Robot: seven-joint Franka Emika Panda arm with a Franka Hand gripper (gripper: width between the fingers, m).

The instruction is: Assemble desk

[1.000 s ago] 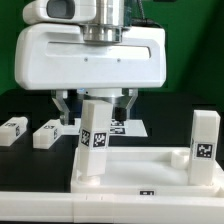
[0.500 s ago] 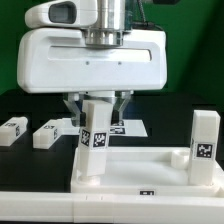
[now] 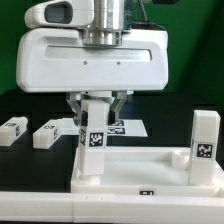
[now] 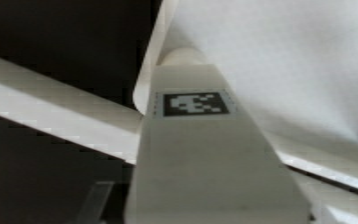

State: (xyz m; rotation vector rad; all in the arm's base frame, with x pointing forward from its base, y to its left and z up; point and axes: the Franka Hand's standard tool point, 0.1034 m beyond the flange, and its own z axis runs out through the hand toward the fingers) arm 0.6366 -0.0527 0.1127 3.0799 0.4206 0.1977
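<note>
The desk's white tabletop (image 3: pixel 140 176) lies at the front with its rim up. A square leg (image 3: pixel 93 140) with a tag stands in its corner socket on the exterior view's left. My gripper (image 3: pixel 95 105) comes down from above and is shut on this leg's upper part, one finger on each side. A second leg (image 3: pixel 205 146) stands upright in the corner on the exterior view's right. In the wrist view the gripped leg (image 4: pixel 202 160) fills the picture, tag facing the camera, with the tabletop (image 4: pixel 291 70) behind it.
Two loose legs (image 3: pixel 14 129) (image 3: pixel 47 133) lie on the black table at the exterior view's left. The marker board (image 3: pixel 133 127) lies behind the tabletop, partly hidden by the gripper. The arm's broad white hand (image 3: pixel 95 55) hangs over the scene's middle.
The jaws have gone from wide open beside the leg to shut against its sides. The leg now stands a little straighter in its socket.
</note>
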